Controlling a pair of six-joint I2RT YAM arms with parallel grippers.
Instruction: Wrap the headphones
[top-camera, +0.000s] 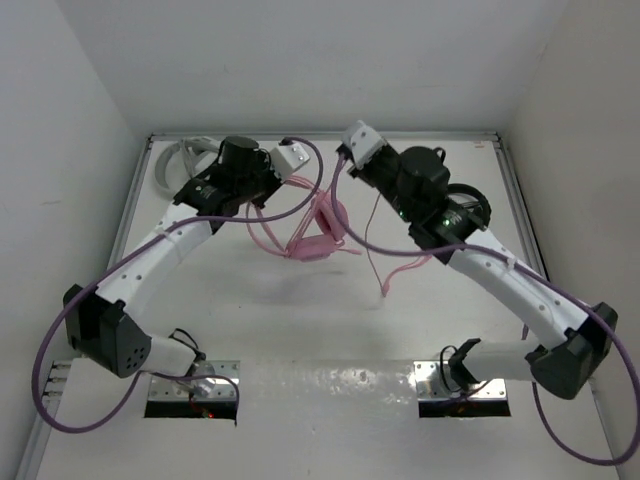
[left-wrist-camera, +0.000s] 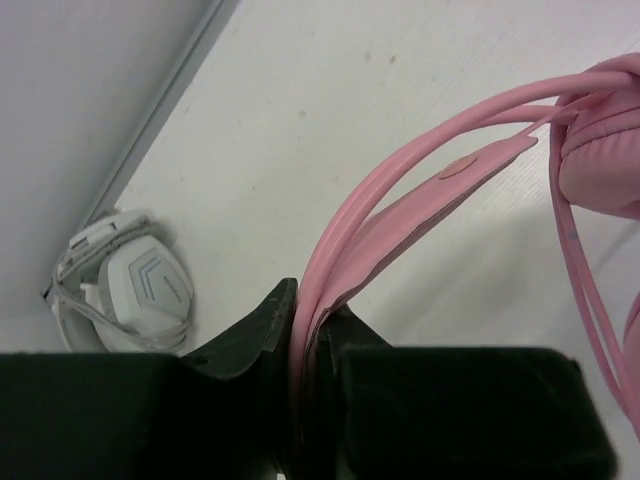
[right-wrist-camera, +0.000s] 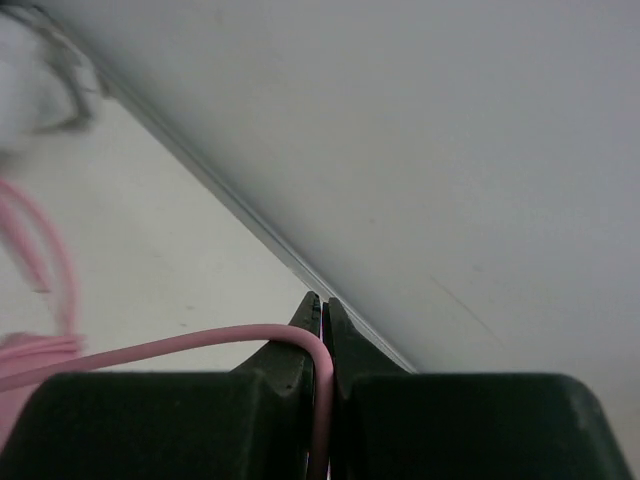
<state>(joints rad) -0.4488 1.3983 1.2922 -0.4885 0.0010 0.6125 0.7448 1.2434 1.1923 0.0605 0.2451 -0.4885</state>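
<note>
Two robot arms reach over a white table (top-camera: 300, 330) towards its far middle, and the pink headphones (top-camera: 318, 232) hang between them, seemingly lifted off the surface, with a faint shadow beneath.

The left gripper (left-wrist-camera: 310, 300) is pinched nearly closed on the headband (left-wrist-camera: 420, 200). The band rises out from between the dark fingers and curves away to the right, where a padded earcup (left-wrist-camera: 600, 140) sits at the edge of that wrist's view.

The right gripper (right-wrist-camera: 321, 300) is closed tight on the cable (right-wrist-camera: 200, 343), which comes in from the left and bends down between the fingertips. From above, more of the cable dangles in a loose loop beside the right arm.

Grey-white headphones (left-wrist-camera: 130, 285) lie in the far left corner of the table. Black headphones (top-camera: 472, 203) rest near the far right, partly hidden behind the right arm.
</note>
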